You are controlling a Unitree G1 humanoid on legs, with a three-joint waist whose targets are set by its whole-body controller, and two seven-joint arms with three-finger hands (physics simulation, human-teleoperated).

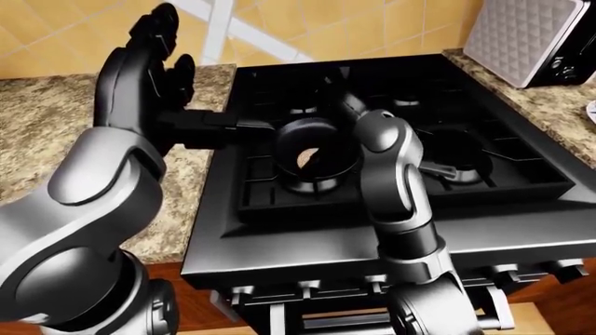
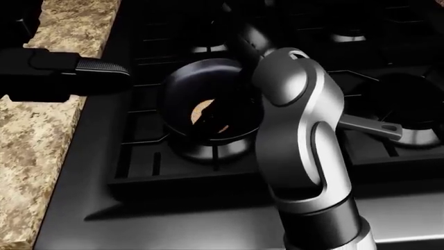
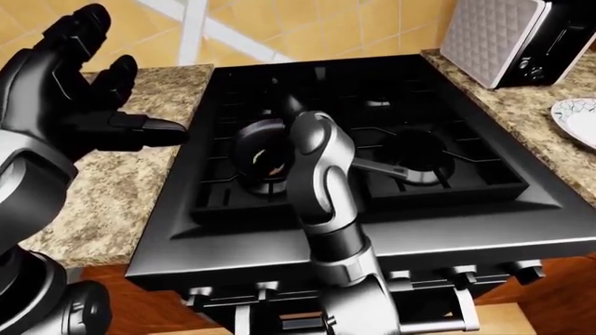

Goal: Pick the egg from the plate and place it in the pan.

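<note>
A black pan (image 2: 181, 92) sits on the stove's near left burner, its handle (image 2: 369, 127) pointing right. A tan egg (image 2: 203, 112) lies inside it, partly in shadow; it also shows in the left-eye view (image 1: 307, 158). My right arm (image 2: 298, 120) reaches over the pan, and its hand (image 1: 341, 100) is dark and mostly hidden above the pan's far rim, so I cannot tell its fingers' state. My left hand (image 3: 112, 77) is raised over the counter left of the stove, fingers spread and empty. The white plate (image 3: 576, 118) lies at the right edge.
The black stove (image 1: 522, 230) fills the middle, with knobs (image 3: 456, 273) along its near face. Granite counter (image 1: 37, 132) lies on both sides. A white quilted toaster (image 1: 526, 38) stands at the top right. The yellow tiled wall (image 1: 354, 28) runs behind.
</note>
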